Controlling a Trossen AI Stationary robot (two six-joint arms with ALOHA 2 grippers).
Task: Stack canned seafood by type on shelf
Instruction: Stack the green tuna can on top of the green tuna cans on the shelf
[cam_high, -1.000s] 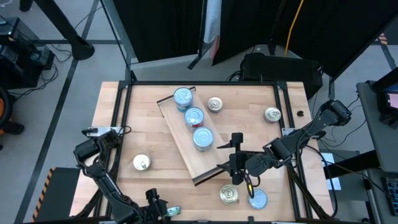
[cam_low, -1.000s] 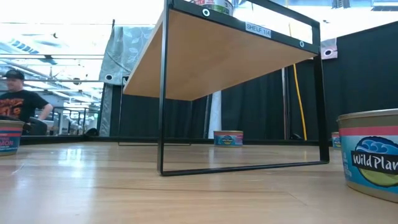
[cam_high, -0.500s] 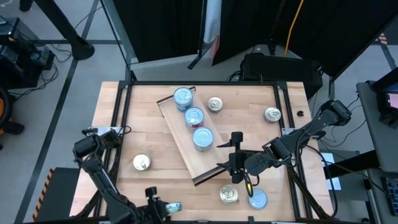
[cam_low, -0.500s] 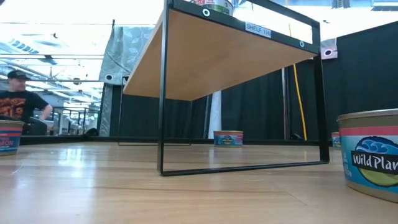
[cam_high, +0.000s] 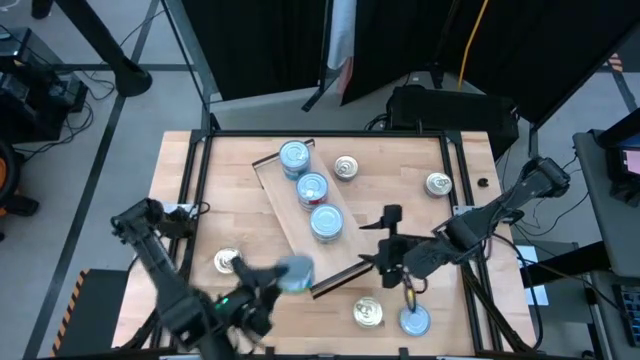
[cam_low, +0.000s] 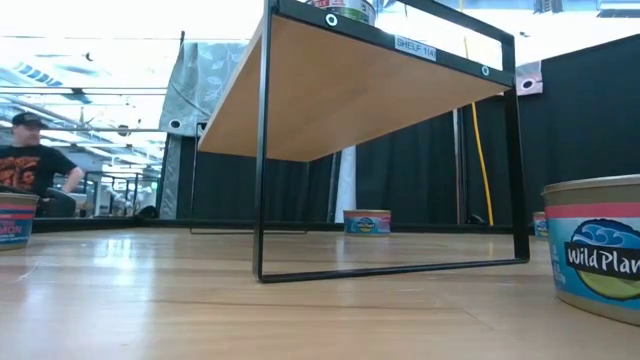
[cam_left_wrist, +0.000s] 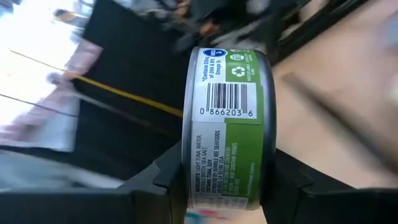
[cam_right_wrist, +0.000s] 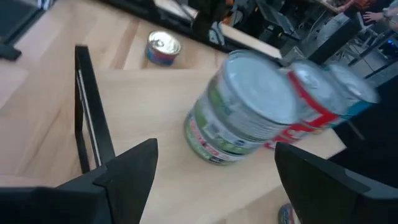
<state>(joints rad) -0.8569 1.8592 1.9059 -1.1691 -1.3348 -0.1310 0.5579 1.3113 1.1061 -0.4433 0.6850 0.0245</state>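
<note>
While the left claw (cam_left_wrist: 227, 186) is clamped on a small round flat tin with a green and white barcode label (cam_left_wrist: 227, 124), the tin is carried above the near left part of the light wooden worktop (cam_high: 230, 215). From that claw the long rectangular light-wood shelf with dark end lips (cam_high: 290, 215) lies ahead and toward the right, and its long axis runs diagonally from the far left corner down to the near right. Three stacks of blue-topped tins (cam_high: 312, 190) are set in a row along that axis, so the near end of the board is judged the open spot. The right arm is therefore nearer to the carried tin's destination at this end. In the high view the held tin is smeared and its top colour is hard to confirm.

The right claw (cam_right_wrist: 214, 171) is spread wide and grasps nothing; it hangs just off the shelf's near right lip, facing the closest stack. Two loose tins (cam_high: 400, 318) lie near it by the worktop's near edge, one gold-topped tin (cam_high: 228, 261) near the left arm, and two more gold-topped tins (cam_high: 346, 168) farther off. In the low view the arms are not shown, and a large tin (cam_low: 595, 250) is cut off at the edge.
</note>
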